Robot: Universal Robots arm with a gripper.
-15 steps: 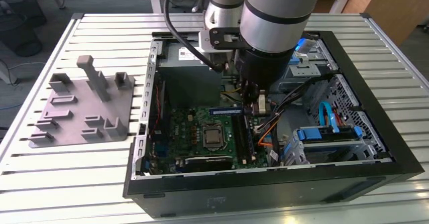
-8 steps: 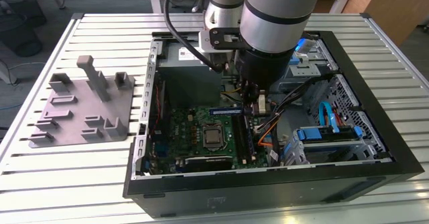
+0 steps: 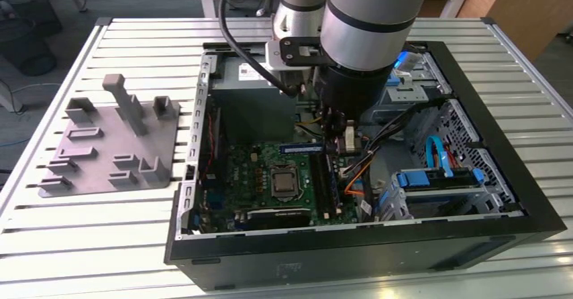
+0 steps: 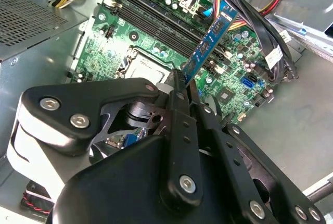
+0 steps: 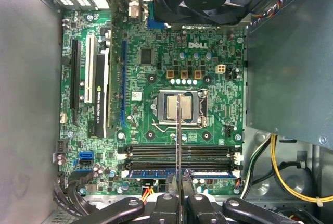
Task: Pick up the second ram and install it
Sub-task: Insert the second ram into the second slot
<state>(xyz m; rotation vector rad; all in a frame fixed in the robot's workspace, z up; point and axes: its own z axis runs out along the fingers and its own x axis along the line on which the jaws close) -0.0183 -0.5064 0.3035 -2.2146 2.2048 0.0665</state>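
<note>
Currently your gripper (image 4: 183, 82) is clamped on the second ram (image 4: 210, 41), above the motherboard (image 5: 136, 110). Install step, by my reading: its edge needs lining up along an empty memory slot (image 5: 151, 150).

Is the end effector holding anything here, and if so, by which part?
Yes: the ram, pinched across its flat faces at one end by the end effector.

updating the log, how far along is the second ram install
Done: the pickup. The gripper has its fingers shut on the second ram. In hand: the stick hangs inside the open case over the memory slots, crossing them edge-on in the first wrist view. Left: it is not yet seated in a slot.
</note>
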